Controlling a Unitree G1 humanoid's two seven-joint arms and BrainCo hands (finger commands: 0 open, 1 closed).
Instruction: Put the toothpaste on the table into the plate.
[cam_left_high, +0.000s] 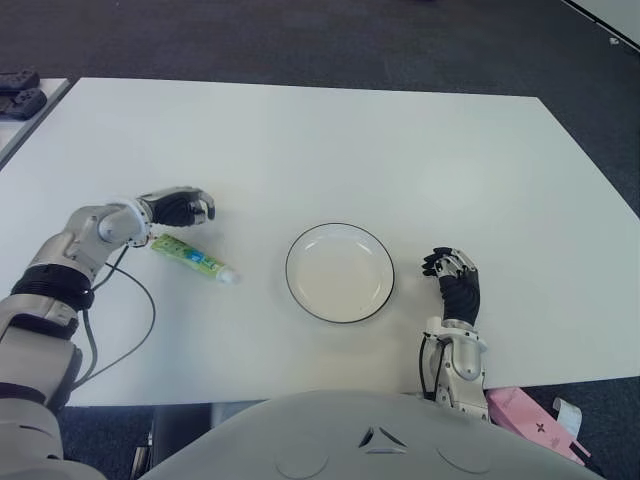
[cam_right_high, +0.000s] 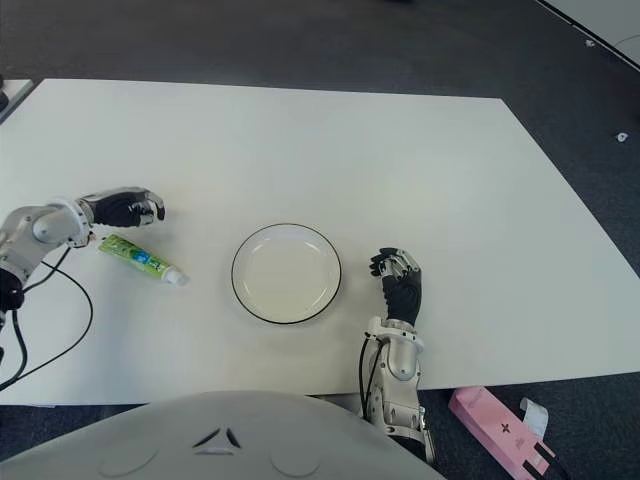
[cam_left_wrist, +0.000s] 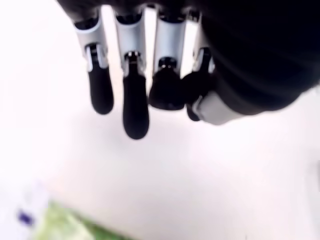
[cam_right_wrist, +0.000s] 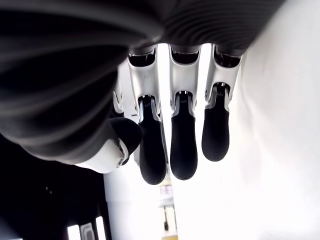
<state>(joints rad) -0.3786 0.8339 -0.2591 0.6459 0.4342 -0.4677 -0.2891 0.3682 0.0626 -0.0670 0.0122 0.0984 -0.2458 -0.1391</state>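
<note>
Just below the left hand's empty fingers lies the toothpaste.

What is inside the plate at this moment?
Nothing shows inside the plate; its white bowl is bare and fully in view. The toothpaste lies on the table to the plate's left, beside the empty left hand. The right hand shows to the plate's right.

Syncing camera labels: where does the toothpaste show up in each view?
Left eye: toothpaste lies left of the plate, just below the left hand.
Right eye: toothpaste again left of the plate, under the same hand.
Left wrist: only a blurred green patch at the picture's lower edge, probably the tube.
Right wrist: not in it.
Shared landmark: the plate, in both eye views only.
</note>
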